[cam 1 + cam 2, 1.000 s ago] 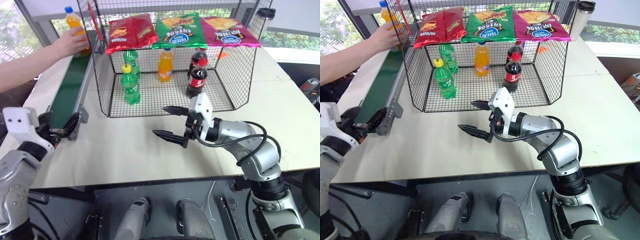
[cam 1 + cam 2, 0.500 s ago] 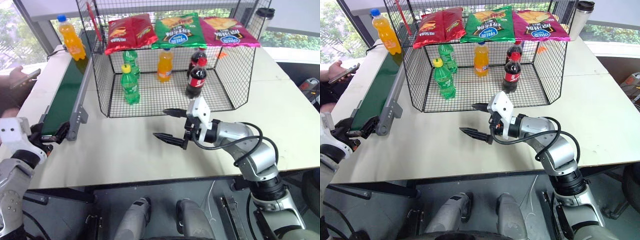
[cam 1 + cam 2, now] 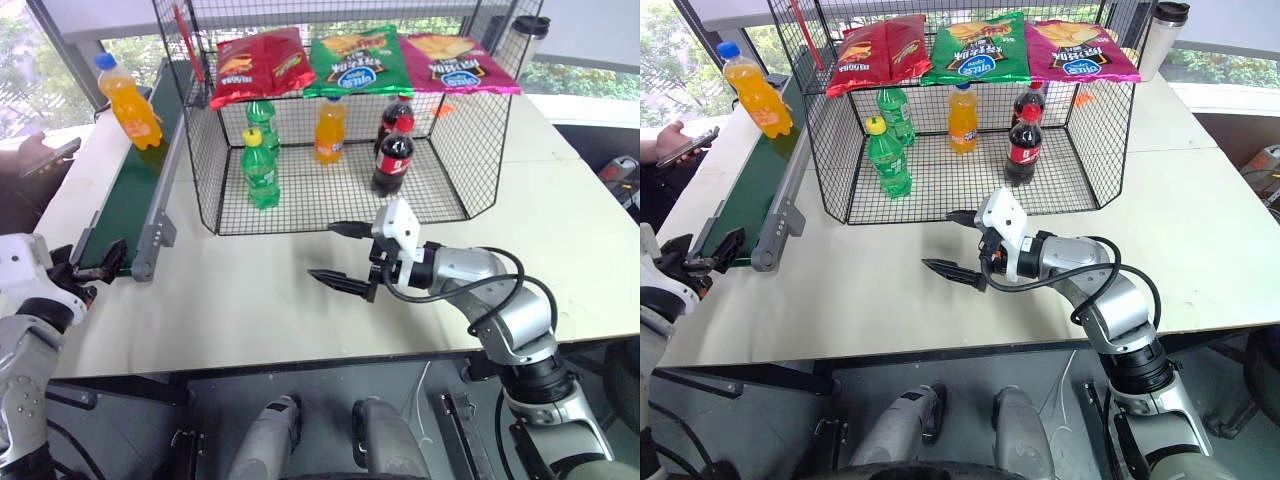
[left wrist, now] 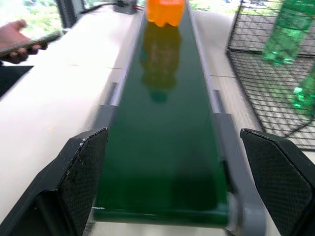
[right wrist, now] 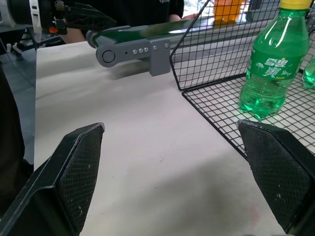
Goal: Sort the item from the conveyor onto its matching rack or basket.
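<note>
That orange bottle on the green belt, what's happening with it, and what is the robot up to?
The orange soda bottle with the blue cap stands upright on the far part of the conveyor belt, with nothing holding it. The robot's left gripper waits open at the belt's near end, lined up with it. Its right gripper hovers open over the table, in front of the black wire cage, which already holds green, orange and cola bottles. A person's hand with a phone is off to the side.

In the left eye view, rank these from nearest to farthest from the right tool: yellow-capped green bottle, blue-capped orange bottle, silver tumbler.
From the right tool:
1. Yellow-capped green bottle, in the cage's front left.
2. Blue-capped orange bottle, on the conveyor, far left.
3. Silver tumbler, behind the cage's far right corner.
</note>
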Robot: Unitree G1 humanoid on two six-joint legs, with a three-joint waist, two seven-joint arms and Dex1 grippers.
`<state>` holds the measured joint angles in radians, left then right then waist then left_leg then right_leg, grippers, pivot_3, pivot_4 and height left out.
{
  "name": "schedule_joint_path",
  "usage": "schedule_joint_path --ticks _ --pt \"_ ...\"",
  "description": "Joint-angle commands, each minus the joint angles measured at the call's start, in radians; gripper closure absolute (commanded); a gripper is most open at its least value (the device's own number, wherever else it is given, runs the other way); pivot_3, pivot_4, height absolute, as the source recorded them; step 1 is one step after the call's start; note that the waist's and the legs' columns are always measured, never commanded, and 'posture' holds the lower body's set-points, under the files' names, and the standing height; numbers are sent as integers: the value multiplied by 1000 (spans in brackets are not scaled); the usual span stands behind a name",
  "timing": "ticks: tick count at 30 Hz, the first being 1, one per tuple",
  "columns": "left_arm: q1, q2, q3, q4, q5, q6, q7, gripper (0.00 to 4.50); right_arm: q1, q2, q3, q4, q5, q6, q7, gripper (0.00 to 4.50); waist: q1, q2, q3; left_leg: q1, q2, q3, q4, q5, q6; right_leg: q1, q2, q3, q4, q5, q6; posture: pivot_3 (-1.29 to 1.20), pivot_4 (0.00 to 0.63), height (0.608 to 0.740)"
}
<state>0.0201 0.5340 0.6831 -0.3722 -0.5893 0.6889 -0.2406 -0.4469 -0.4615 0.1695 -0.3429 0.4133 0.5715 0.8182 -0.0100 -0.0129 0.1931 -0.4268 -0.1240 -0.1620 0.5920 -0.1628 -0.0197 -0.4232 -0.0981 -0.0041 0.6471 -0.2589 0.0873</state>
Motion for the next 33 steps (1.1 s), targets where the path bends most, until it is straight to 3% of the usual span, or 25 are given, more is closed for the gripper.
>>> schedule_joint_path --ticks 1,33 --pt "-26 24 15 13 27 -48 8 0 -4 3 -5 -23 -1 -19 -7 22 0 0 0 0 0 0 0 0 0 0 0 0 0 0 0 0 150 739" --pt "-89 9 -65 76 86 -115 19 0 2 -1 -5 -25 -35 -22 -33 22 0 0 0 0 0 0 0 0 0 0 0 0 0 0 0 0 150 739"
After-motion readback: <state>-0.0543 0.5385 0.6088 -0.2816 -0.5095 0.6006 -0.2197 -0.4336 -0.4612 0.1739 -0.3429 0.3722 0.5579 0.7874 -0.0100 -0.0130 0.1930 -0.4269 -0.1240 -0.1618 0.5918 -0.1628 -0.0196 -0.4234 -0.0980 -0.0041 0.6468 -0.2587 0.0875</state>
